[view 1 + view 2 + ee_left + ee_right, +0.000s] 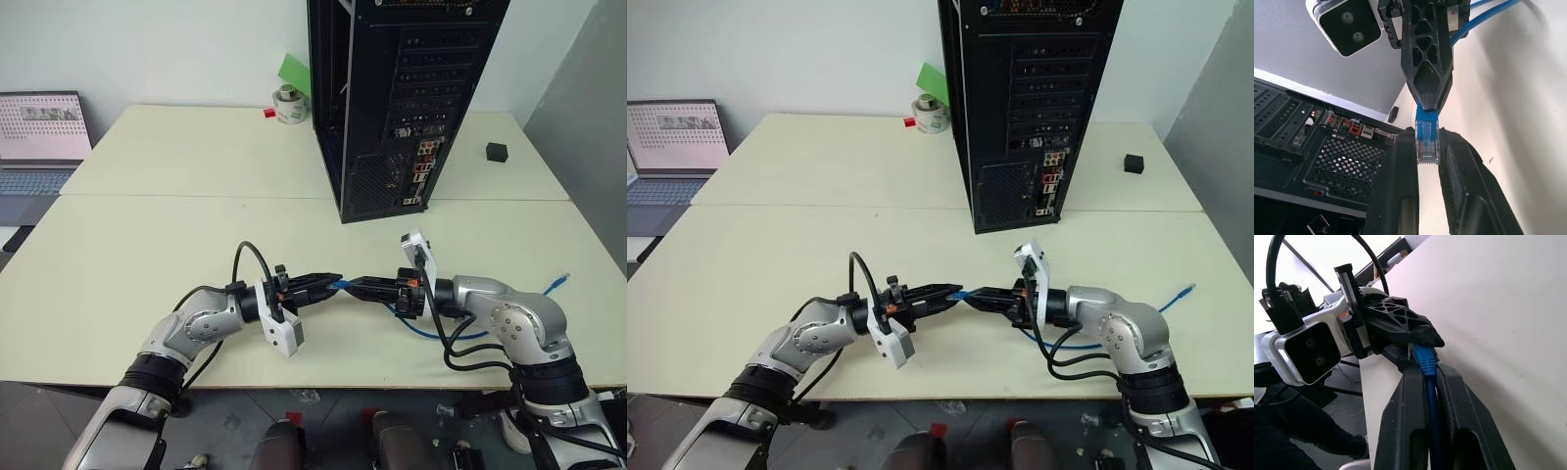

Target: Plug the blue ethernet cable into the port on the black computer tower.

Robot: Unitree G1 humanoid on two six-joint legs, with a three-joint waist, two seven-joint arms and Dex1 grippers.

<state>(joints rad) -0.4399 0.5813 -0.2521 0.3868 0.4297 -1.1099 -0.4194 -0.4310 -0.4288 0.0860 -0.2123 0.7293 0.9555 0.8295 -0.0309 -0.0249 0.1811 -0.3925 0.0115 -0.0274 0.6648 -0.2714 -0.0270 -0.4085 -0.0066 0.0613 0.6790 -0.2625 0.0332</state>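
Laptop screen (676,137): a grid of small marks under a picture strip; no word or number legible.
Black computer tower (1029,108), rear panel: coloured connectors, no label or brand legible.
Tape roll (931,113): no print legible.
Green sheet (933,78): plain, no writing seen.
Red block (909,122): no marking seen.
Small black cube (1133,163): no marking seen.
Blue ethernet cable (1426,139), clear plug: no print legible.
Wrist camera housing (1305,352): two lenses, no brand or number legible.
Result: no readable text, label, brand, number or sign.
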